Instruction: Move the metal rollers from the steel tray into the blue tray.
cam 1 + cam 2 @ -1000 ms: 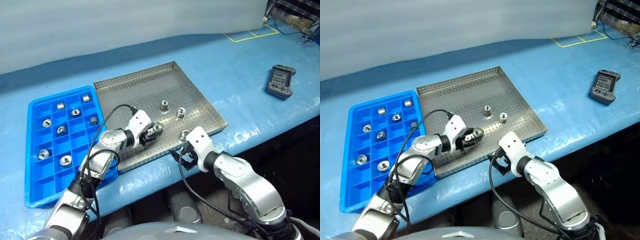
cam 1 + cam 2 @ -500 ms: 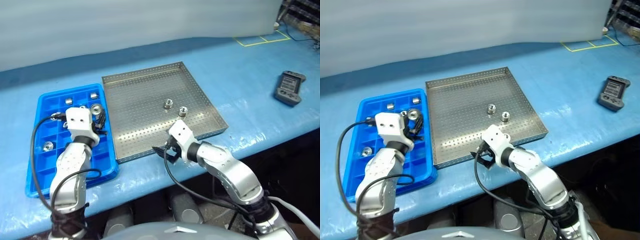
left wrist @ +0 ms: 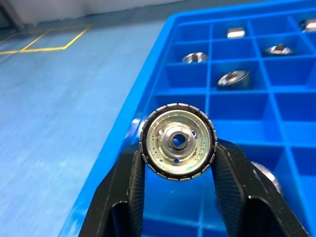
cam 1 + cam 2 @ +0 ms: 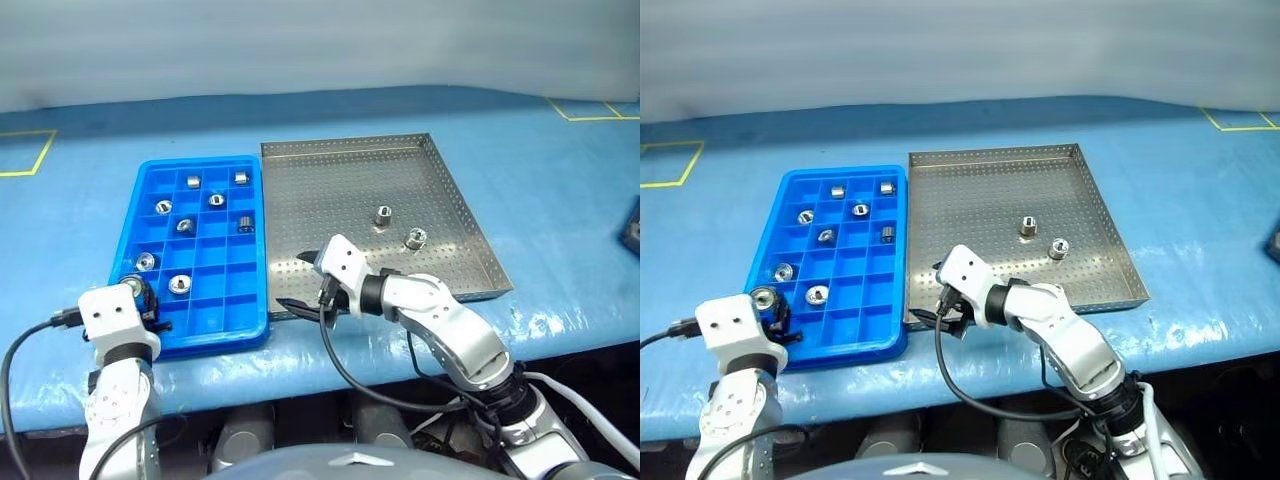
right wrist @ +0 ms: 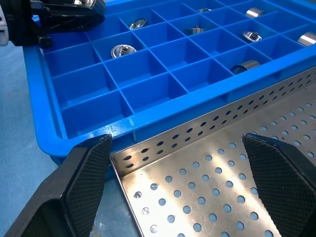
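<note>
Evidently the left gripper is pinching a small shiny ridged metal roller, stiff, dense and slippery, by its rim at three and nine o'clock, while the right gripper is gaping empty.

left claw carried roller to blue tray

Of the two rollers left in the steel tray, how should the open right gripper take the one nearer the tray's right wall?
That roller stands on end, hole up, apart from its neighbour. Come from above and close the right gripper on its curved sides; the steel tray is bare around it.
</note>
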Motion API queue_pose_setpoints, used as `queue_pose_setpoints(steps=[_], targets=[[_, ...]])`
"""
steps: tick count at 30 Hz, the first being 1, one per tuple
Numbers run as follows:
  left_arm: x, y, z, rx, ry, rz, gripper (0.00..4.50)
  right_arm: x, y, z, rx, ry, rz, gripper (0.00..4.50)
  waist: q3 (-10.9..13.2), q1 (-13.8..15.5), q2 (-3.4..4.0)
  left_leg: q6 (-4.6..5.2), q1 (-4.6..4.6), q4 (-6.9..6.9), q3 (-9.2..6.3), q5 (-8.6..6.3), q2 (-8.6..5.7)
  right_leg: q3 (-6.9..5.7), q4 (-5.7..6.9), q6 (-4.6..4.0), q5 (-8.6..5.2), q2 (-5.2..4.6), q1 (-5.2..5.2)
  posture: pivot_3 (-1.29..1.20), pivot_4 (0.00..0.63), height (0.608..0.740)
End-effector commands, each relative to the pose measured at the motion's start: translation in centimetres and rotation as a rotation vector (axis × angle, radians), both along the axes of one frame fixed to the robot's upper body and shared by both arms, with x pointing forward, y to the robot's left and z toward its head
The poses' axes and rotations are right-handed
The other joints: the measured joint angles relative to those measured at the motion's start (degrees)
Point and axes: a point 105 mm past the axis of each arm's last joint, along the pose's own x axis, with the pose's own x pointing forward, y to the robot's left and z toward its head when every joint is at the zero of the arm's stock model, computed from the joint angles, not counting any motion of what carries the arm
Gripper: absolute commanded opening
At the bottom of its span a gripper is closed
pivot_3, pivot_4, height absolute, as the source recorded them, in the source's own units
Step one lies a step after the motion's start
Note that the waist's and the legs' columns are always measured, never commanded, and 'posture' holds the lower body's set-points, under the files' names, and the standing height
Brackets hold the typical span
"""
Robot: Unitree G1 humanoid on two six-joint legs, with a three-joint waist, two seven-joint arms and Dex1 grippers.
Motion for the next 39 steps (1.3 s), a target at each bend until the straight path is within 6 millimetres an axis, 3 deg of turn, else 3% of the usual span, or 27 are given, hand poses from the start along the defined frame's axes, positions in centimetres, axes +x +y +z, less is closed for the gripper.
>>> queue_pose_setpoints(steps=[1, 5, 10, 18, 19, 21, 25, 31, 39], targets=[[-1.0, -0.3, 0.6, 0.009, -0.003, 0.034, 1.65, -0.2, 0.4, 1.0, 0.024, -0.042, 0.028, 4.5, 0.0, 0.0, 0.01, 0.0, 0.0, 0.0, 0.0, 0.0, 0.0, 0.0, 0.02, -0.01, 0.0, 0.0, 0.0, 0.11, 0.15, 0.74], [-2.2, -0.7, -0.6, -0.029, 0.054, 0.069, 1.65, -0.1, 0.2, 0.9, 0.021, -0.039, 0.015, 4.5, 0.0, -0.1, 0.05, 0.0, 0.01, 0.02, 0.02, 0.0, 0.0, 0.0, 0.02, 0.0, -0.01, 0.0, 0.01, 0.11, 0.15, 0.74], [-2.7, -1.1, -0.7, -0.034, 0.067, 0.113, 1.65, 0.0, 0.1, 0.7, 0.018, -0.037, 0.003, 4.5, 0.0, -0.1, 0.06, 0.0, -0.02, 0.04, -0.06, 0.0, 0.01, -0.07, 0.07, -0.03, -0.03, 0.0, -0.01, 0.11, 0.15, 0.74], [-1.2, -1.8, 0.7, -0.032, -0.004, 0.073, 4.34, 0.2, 0.1, 0.6, 0.021, -0.036, -0.02, 4.5, 0.0, -0.2, 0.06, -0.01, -0.04, 0.06, -0.07, 0.0, 0.01, -0.09, 0.08, -0.03, -0.03, 0.0, -0.02, 0.09, 0.15, 0.74], [-0.7, -2.0, 1.2, -0.024, -0.025, 0.048, 4.47, 0.3, 0.0, 0.7, 0.022, -0.04, -0.031, 4.5, 0.0, -0.2, 0.06, -0.01, -0.05, 0.07, -0.07, 0.0, 0.01, -0.09, 0.08, -0.03, -0.03, 0.0, -0.02, 0.08, 0.15, 0.74], [0.5, -2.7, 2.1, -0.013, -0.071, -0.029, 4.47, 0.8, -0.3, 1.0, 0.046, -0.046, -0.083, 4.5, 0.0, 0.0, 0.07, -0.02, -0.07, 0.13, -0.12, 0.0, 0.01, -0.14, 0.13, -0.03, -0.03, 0.0, -0.01, 0.06, 0.15, 0.74], [3.8, -5.6, 4.6, 0.018, -0.183, -0.29, 4.47, 4.0, -2.8, 2.1, 0.116, -0.089, -0.373, 4.5, 0.0, -0.4, 0.1, -0.1, -0.09, 0.22, -0.21, 0.05, 0.02, -0.23, 0.24, -0.04, -0.03, 0.02, -0.01, 0.0, 0.15, 0.74], [5.9, -9.6, 5.9, 0.027, -0.243, -0.595, 4.47, 7.3, -6.9, 1.6, 0.045, -0.151, -0.801, 4.5, -0.1, -2.3, 0.17, -0.14, -0.06, 0.12, -0.05, 0.07, -0.01, -0.05, 0.24, -0.04, 0.01, 0.02, -0.08, -0.08, 0.15, 0.74], [6.3, -13.5, 6.1, -0.049, -0.252, -0.916, 4.47, 10.2, -6.2, 0.6, 0.032, -0.109, -1.025, 4.5, -0.1, -4.8, 0.26, -0.13, -0.15, 0.08, 0.02, 0.07, 0.03, 0.01, 0.29, -0.09, 0.01, 0.04, -0.25, -0.13, 0.15, 0.74]])
